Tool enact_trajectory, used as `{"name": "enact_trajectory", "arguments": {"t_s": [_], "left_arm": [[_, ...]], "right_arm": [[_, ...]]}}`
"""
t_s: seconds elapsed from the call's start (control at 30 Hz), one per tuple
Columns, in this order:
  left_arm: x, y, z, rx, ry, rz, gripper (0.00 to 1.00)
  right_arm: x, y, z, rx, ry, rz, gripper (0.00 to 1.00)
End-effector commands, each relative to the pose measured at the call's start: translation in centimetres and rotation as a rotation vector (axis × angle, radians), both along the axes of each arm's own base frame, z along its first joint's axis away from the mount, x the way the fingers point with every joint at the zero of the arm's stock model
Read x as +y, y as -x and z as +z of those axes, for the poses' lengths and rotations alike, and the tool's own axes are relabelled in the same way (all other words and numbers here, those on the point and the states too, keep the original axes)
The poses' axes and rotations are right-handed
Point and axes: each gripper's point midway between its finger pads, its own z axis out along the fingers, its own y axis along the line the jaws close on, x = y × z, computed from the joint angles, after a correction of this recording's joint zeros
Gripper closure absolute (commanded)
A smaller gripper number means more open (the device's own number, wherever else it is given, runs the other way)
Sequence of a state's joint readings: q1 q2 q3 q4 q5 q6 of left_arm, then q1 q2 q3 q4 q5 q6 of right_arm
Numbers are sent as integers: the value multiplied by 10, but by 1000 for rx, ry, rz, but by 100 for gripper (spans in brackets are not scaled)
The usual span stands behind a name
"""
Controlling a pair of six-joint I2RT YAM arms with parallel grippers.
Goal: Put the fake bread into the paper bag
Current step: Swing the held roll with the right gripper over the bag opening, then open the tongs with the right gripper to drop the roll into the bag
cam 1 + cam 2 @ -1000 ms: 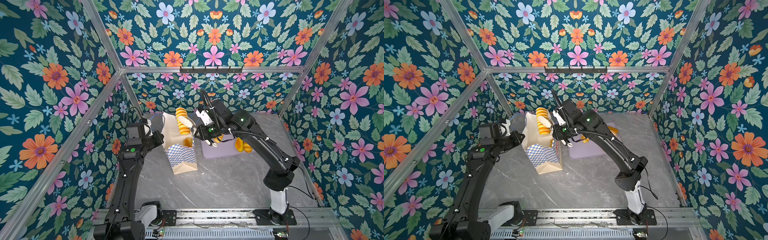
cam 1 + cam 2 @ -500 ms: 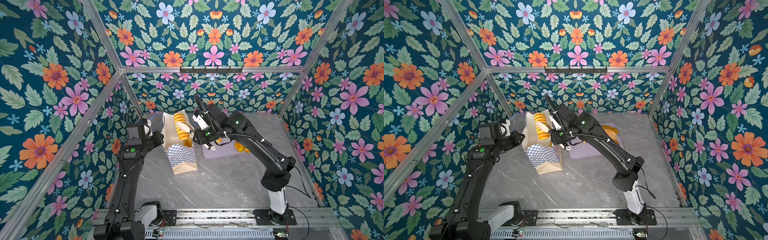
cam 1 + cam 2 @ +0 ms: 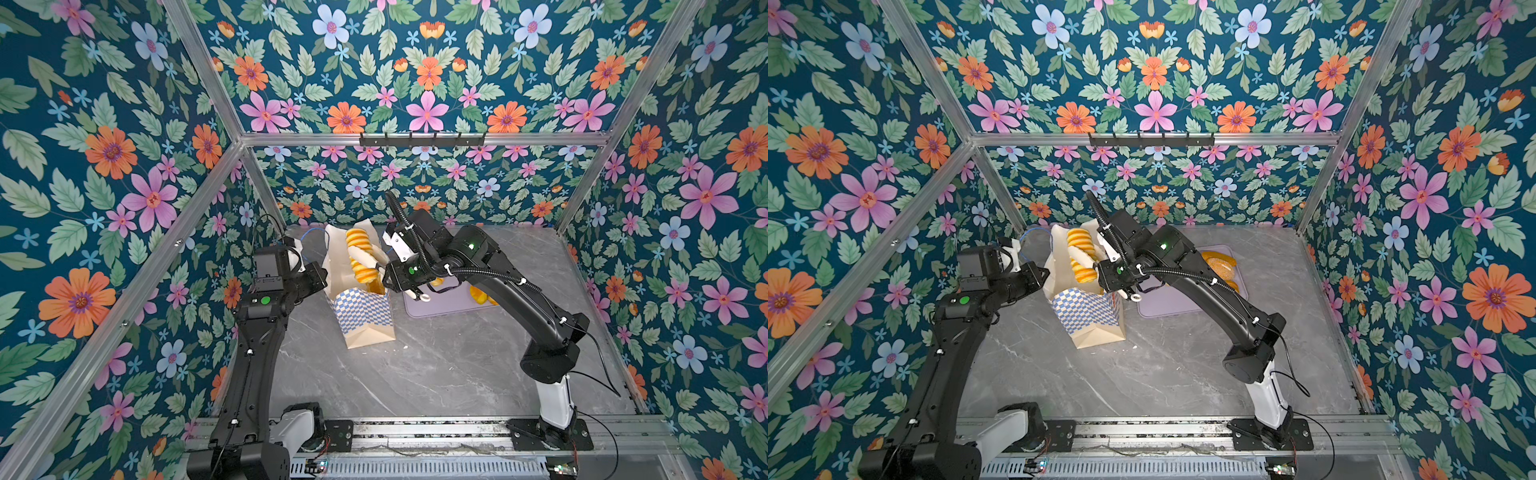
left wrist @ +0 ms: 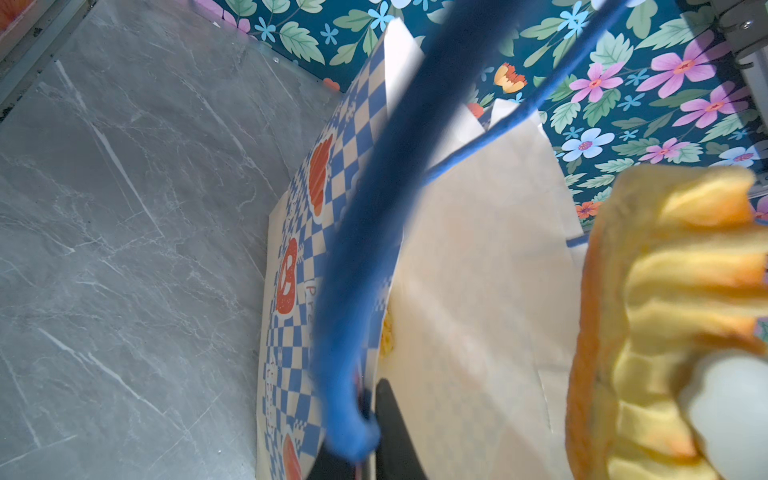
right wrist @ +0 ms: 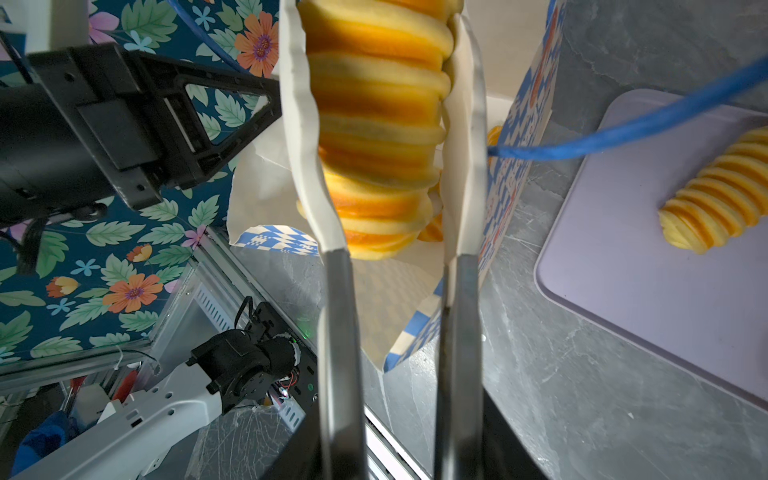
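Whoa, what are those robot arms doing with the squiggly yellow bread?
The left gripper pinches the paper bag by its edge, holding it open. The right gripper has a ridged roll between its fingers, lower end poking into the bag's open top; gripping or releasing, I can't tell. A second roll waits on the lilac tray.

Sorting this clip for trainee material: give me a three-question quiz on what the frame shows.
1. True or false: the paper bag lies flat on its side.
2. What stands between the jaws of the right gripper? A) a ring doughnut B) a ridged roll C) a round bun
3. Which surface carries the leftover bread?
Key: 1 false: it stands upright, with the left gripper at its rim. 2 B. 3 the lilac tray.
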State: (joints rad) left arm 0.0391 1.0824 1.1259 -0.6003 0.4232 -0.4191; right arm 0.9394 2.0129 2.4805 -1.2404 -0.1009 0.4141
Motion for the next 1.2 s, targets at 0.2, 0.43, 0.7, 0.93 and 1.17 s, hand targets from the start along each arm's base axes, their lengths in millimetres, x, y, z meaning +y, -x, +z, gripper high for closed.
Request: {"name": "enact_trajectory", "arguments": {"t_s": [0.2,0.43,0.7,0.93,1.17], "left_arm": [[0,0,2,-8,1,-2,88],[0,1,1,-4,2,0,87],[0,1,4,-11,2,-2,87],[0,1,3,-9,1,0,87],[-1,0,2,-7,3,-4,87]], "right_arm": [[-2,0,5,-27,2,5,52],[-2,-1,10,-40,-9,3,52],[-4,0,24,-68,-38,4,55],[-13,-2,36,-120,-39,-7,56],[-30,-4,51,-182,-24,-38,56]]}}
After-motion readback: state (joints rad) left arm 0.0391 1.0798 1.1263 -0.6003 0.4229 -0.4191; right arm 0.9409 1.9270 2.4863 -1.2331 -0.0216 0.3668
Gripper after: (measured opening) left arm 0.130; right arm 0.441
